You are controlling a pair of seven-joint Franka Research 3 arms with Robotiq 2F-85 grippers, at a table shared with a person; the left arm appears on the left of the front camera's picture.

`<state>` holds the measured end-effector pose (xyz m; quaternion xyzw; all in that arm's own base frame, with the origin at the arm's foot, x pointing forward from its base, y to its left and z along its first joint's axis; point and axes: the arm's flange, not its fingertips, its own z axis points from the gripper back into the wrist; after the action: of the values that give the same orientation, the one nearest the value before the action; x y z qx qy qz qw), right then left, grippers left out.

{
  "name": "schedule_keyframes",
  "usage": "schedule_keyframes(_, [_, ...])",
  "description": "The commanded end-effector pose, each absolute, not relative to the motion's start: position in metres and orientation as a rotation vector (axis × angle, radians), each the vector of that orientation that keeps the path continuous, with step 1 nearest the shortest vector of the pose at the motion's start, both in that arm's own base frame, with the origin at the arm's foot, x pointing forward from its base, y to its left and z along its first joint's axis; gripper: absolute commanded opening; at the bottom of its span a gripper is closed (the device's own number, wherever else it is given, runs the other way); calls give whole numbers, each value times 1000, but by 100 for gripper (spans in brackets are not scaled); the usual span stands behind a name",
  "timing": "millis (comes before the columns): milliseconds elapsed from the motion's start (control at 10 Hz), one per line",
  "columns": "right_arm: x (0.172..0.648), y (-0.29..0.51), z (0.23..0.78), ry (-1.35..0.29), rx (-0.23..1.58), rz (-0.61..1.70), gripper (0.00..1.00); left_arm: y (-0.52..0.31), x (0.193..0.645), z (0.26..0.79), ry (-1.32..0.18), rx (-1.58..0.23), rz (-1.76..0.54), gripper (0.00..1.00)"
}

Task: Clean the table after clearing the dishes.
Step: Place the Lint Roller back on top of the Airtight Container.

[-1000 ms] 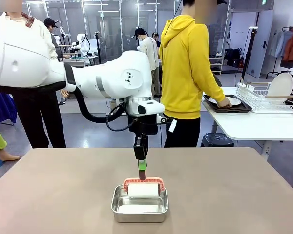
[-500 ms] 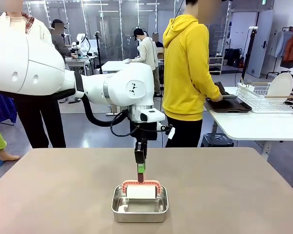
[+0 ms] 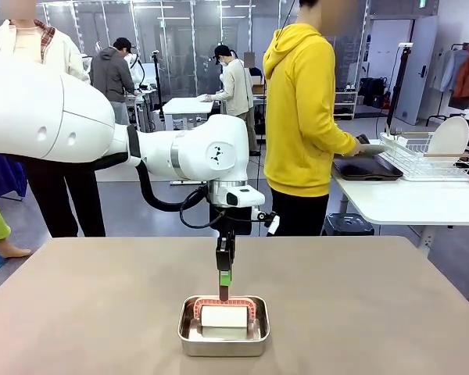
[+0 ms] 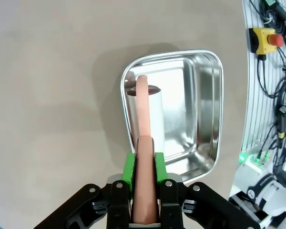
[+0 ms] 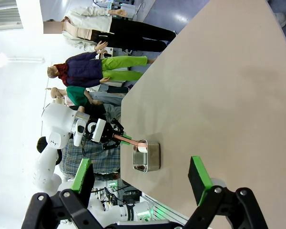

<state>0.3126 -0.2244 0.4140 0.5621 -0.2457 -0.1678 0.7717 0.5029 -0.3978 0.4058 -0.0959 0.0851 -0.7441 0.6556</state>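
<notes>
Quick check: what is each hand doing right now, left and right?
Left hand: closed on the salmon-pink handle of the white roller, which sits in the small steel pan.
Right hand: open, holding nothing, above the taupe-brown table.

One taupe desk (image 3: 391,312) carries one steel pan (image 3: 223,337) — inside it, one white roller (image 3: 223,316) with one pink handle (image 4: 144,157). At two o'clock stands one white desk (image 3: 406,199) — bearing one dark tray (image 3: 367,168) and one wire rack (image 3: 430,156) with one white plate (image 3: 449,137).

The left arm's (image 3: 47,117) shoulder end runs off the front view's left edge. The pan (image 4: 181,105) wall hides the roller's (image 3: 224,316) underside. The tray (image 3: 367,167) contents are too small to tell.
</notes>
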Motion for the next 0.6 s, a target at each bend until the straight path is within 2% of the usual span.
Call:
schedule_keyframes(0, [311, -223, 415, -543, 1227, -355, 100, -396, 515, 405, 183, -161, -1677, 38])
schedule_keyframes(300, [311, -223, 415, -543, 1227, -355, 100, -394, 514, 424, 165, -186, -1671, 80])
schedule_keyframes(400, [311, -223, 415, -543, 1227, -355, 100, -392, 515, 427, 175, -180, -1660, 98])
schedule_keyframes(500, [311, -223, 415, -543, 1227, -355, 100, -388, 518, 434, 162, -204, -1633, 100])
